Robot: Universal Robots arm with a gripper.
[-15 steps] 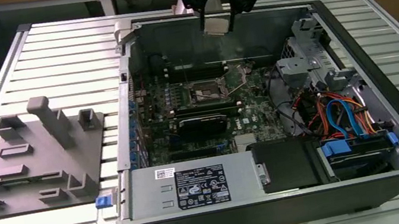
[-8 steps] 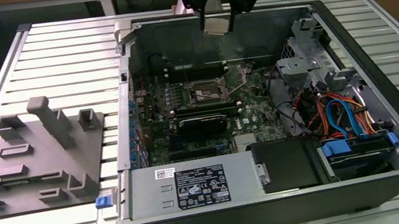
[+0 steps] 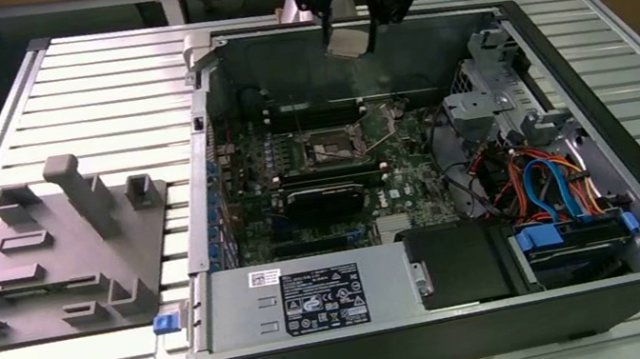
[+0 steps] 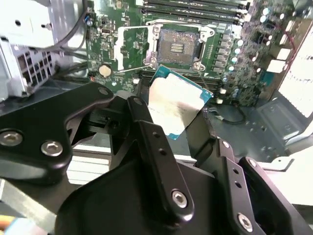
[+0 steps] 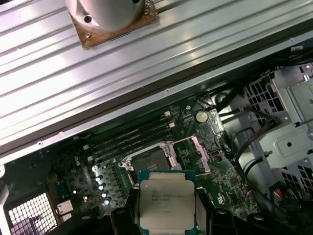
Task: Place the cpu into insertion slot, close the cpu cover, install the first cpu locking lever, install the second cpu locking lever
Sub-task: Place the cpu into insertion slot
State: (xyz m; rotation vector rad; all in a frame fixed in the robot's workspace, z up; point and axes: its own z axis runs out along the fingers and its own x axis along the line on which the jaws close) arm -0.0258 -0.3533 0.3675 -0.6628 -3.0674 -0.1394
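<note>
Exterior view: black gripper [image 3: 350, 30] is pinching the flat silver-grey square cpu [image 3: 350, 42] above the open black computer case [image 3: 623, 141].
Second wrist view: cpu is hanging tilted, clear of the silver-rimmed square insertion slot [image 4: 178, 46].
First wrist view: insertion slot is lying uncovered.

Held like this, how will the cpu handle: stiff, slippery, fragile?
The small flat square cpu with its silver-grey metal top is probably rigid: it shows no bend between the fingers of the black pincer. Its smooth, reflective lid suggests it could slip if clamped lightly. Being thin and gripped at opposite edges, it looks light and is likely delicate.
</note>
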